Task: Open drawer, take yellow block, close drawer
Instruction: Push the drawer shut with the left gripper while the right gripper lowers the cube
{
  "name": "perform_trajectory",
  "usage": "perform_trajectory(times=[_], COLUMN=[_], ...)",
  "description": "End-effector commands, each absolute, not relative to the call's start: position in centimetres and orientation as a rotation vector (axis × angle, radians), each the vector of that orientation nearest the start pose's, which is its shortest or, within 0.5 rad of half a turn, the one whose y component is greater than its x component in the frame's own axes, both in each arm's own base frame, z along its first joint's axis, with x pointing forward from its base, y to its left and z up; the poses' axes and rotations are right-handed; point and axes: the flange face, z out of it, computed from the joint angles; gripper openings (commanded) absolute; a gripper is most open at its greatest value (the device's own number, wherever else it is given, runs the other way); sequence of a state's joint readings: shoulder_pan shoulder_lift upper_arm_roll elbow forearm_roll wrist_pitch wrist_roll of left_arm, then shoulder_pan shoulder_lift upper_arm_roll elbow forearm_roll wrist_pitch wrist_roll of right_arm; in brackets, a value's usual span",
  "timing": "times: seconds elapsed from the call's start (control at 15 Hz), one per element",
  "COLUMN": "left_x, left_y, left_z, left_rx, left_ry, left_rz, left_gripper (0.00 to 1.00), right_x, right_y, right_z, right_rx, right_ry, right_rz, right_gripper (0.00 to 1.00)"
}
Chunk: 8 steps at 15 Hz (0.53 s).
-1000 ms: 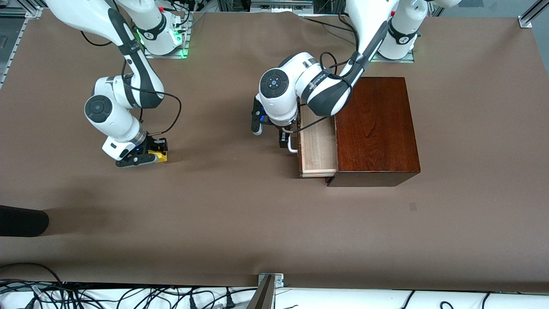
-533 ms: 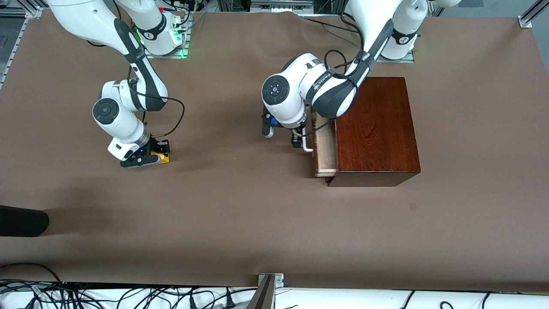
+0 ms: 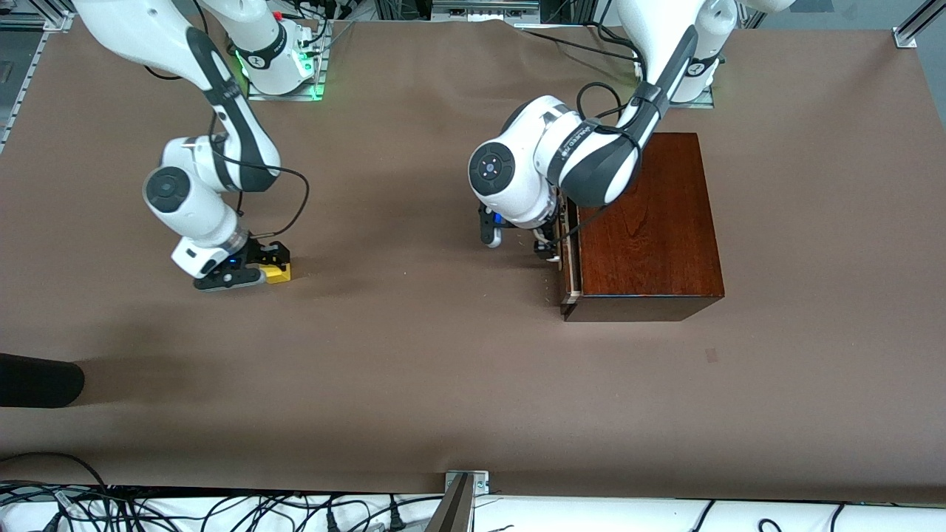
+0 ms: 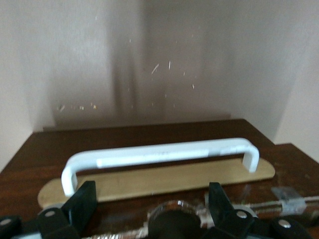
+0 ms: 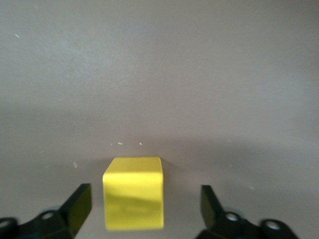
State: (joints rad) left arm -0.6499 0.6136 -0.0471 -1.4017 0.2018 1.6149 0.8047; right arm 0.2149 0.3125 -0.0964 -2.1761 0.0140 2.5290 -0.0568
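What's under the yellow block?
The yellow block sits on the brown table, between the open right gripper's fingers. The spot right underneath it is hidden by the block itself.

Handle [image 4: 159,154]: a white bar is seen standing off the drawer front on two short legs, one at each end.
Plate [image 4: 164,178]: a pale tan strip with rounded ends is laid flat under the handle.
Drawer [image 4: 124,137]: the dark reddish-brown front is seen with the plate and handle fixed to it.
Left gripper [image 4: 152,199]: it is placed just beside the handle; its two dark fingers [image 4: 85,200] are held well apart, with nothing gripped between them.
Table [image 4: 164,59]: a brown surface, flecked with small pale specks, is shown past the drawer front.
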Motion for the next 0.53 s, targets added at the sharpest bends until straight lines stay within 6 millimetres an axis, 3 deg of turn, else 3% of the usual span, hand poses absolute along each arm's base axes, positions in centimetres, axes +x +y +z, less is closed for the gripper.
perform_trajectory(times=[0.0,0.27,0.47], left_x=[53.2,53.4,53.6], left_y=[-39.6,-38.9,-38.4], left_z=[33.2,33.0,33.1], left_rx=[-2.081,-2.033,-2.021], left_ry=[2.02,1.987,1.969], left_rz=[0.634,0.665,0.683], left_gripper=[1.0,1.0,1.0], right_x=[57.8,59.4,58.9], right_y=[6.6,7.5,7.9], right_z=[35.2,47.3,55.7], right_rx=[-3.149,-3.137,-3.123], right_ry=[-0.273,-0.277,-0.333], right_rz=[0.01,0.052,0.11], right_gripper=[1.0,1.0,1.0])
